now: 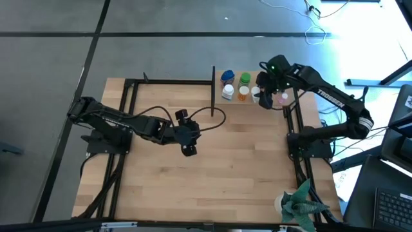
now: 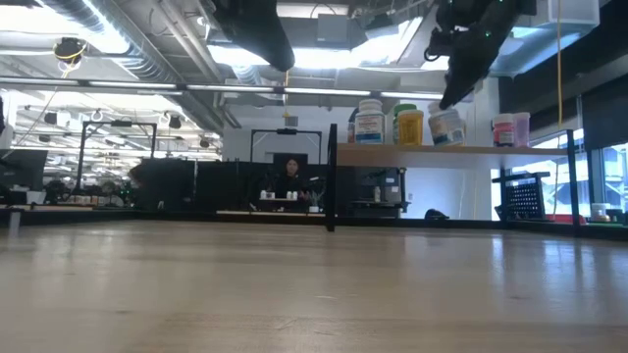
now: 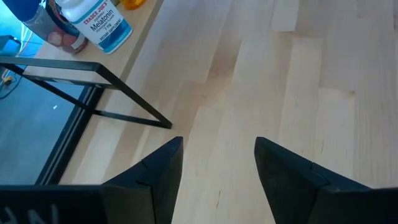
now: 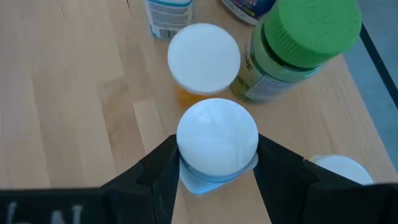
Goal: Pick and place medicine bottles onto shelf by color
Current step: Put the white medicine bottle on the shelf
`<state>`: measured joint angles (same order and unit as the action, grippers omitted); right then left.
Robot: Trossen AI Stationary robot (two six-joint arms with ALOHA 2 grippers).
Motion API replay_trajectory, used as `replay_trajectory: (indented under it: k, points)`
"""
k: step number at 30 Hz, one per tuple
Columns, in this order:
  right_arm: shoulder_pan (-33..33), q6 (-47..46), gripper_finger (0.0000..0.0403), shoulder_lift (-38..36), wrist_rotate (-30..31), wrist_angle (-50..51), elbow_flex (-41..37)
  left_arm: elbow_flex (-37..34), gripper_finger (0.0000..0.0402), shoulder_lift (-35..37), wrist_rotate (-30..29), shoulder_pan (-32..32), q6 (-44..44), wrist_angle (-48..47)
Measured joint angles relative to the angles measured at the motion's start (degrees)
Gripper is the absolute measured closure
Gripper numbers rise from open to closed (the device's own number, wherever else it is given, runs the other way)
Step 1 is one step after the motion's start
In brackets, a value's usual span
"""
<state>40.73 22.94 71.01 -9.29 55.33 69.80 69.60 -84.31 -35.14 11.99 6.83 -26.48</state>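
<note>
Right hand (image 4: 217, 163) grips a white-capped bottle (image 4: 217, 140) between its two fingers over the shelf (image 2: 451, 151) at the far right of the worktop (image 1: 212, 167), the bottle's base looking at or just above the board. The step in hand appears to be the placing of this bottle among its fellows; the next move would call for a steady lowering, then spreading the fingers without knocking the close neighbours.

On the shelf stand several bottles: a green-capped one (image 4: 298, 50) just beside the held bottle, an orange one under a white cap (image 4: 202, 56) just to the left of it, a blue-capped one (image 1: 226, 77) and a white one (image 1: 228, 92) at the left end, and a pink one (image 2: 510, 129) apart to the right. What most of the bottles hold cannot be seen; every cap is on.

Left hand (image 3: 217, 155) hovers empty, fingers apart, over bare wood at mid-worktop, near the shelf's black upright (image 1: 213, 90). No bottles remain on the worktop itself, suggesting the sorting is near its end.
</note>
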Motion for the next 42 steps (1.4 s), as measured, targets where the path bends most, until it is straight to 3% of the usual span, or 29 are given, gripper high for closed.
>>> replay_trajectory:
  k: [15, 34, 42]
  points:
    - [0.94, -0.06, 0.0199, 0.47, 0.38, -0.52, 0.09, -0.01, 0.0209, 0.0, 0.04, 0.0, 0.0, -0.02]
    - [0.94, -0.57, 0.0207, 0.47, 1.67, -1.16, 0.02, 0.0, 0.0209, 0.0, 0.04, 0.0, 0.07, -0.02]
    - [0.94, -0.59, 0.0171, 0.54, 1.71, -1.05, -0.04, 0.0, 0.0209, 0.0, 0.04, 0.01, 0.15, -0.02]
